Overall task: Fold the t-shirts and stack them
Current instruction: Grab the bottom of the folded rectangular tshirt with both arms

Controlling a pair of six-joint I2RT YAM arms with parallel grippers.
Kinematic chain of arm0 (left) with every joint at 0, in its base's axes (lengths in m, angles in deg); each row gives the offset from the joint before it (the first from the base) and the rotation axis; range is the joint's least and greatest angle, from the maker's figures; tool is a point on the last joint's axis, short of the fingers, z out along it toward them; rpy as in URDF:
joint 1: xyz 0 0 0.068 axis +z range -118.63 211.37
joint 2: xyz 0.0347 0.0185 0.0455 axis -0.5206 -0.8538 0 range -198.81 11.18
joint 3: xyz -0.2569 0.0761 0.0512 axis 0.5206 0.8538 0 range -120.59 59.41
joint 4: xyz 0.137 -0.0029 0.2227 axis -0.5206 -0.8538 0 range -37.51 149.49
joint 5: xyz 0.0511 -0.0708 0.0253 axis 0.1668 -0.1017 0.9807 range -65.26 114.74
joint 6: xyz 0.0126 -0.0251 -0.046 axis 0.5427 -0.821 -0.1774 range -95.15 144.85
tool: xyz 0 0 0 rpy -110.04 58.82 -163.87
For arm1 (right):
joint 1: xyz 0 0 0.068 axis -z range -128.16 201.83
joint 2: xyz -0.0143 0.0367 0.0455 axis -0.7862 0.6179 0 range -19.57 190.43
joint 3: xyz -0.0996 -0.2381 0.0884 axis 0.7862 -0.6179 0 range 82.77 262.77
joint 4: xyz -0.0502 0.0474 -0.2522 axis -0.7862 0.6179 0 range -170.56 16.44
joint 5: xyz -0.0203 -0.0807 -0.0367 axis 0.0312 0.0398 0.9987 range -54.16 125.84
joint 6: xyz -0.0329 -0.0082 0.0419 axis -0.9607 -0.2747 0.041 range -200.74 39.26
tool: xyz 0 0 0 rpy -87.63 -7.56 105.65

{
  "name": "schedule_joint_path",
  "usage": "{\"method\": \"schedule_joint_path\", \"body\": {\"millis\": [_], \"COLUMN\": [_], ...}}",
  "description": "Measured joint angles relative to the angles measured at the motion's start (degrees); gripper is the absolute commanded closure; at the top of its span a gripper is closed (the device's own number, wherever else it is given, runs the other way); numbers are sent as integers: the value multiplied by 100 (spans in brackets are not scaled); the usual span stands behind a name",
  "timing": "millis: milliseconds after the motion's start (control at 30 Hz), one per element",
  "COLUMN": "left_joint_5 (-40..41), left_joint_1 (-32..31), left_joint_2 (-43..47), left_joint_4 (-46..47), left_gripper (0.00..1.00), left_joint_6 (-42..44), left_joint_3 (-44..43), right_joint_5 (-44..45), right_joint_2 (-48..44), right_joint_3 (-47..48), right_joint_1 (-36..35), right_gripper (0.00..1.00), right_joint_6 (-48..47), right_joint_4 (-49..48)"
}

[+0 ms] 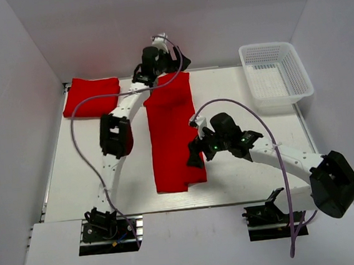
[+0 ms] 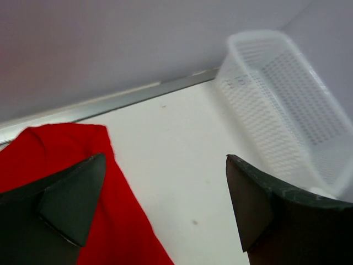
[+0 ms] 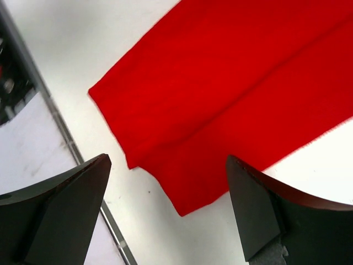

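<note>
Since the long red soft fabric t-shirt (image 1: 171,139) lies mid white tabletop (image 1: 80,167), limp and light, pinch its near corners; your left fingers (image 2: 71,204) and right fingers (image 3: 66,204) gape wide, holding nothing. Another folded red t-shirt (image 1: 92,95) sits far-left.

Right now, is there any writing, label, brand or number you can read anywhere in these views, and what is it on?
No text here can be read.
Faint marks on the wall of the basket: too blurred to read.
The long shirt: plain red, no print or tag showing.
The folded shirt: plain red, no print or tag showing.
</note>
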Motion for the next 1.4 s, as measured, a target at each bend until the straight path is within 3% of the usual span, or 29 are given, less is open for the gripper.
{"method": "schedule_joint_path", "body": {"millis": [133,233,333,433,667,833,1100,1233,1333,1400], "left_joint_5": [219,323,520,776,903,828,490,332,262,192], "left_joint_1": [-28,-57,-149,-317,-793,-970,-1165,-1274,-1320,-1353], "left_joint_2": [2295,4535,6172,7014,7670,9042,9047,9053,9025,8944], "left_joint_4": [-914,-852,-879,-1108,-2828,-3539,-3126,-2826,-2527,-2304], "left_gripper": [0,0,0,0,0,0,2,11,24,38], "left_joint_6": [271,197,-9,-365,-1292,-1716,-1906,-1947,-2035,-2092], "left_joint_3": [1237,3447,5355,6922,9831,10461,11106,11191,11315,11401], "right_joint_5": [577,1001,1453,1696,1355,804,323,175,118,85], "right_joint_2": [-48,-7,50,50,57,293,411,415,435,446], "right_joint_3": [-122,-232,-245,-247,-597,-907,-1113,-1187,-1207,-1233], "right_joint_1": [35,83,146,175,175,175,175,175,175,175], "right_gripper": [10,10,10,10,10,10,10,10,12,15], "right_joint_6": [372,610,839,1023,1543,1906,2304,2424,2498,2546], "right_joint_4": [-39,-9,44,133,350,302,-79,-251,-310,-369]}}
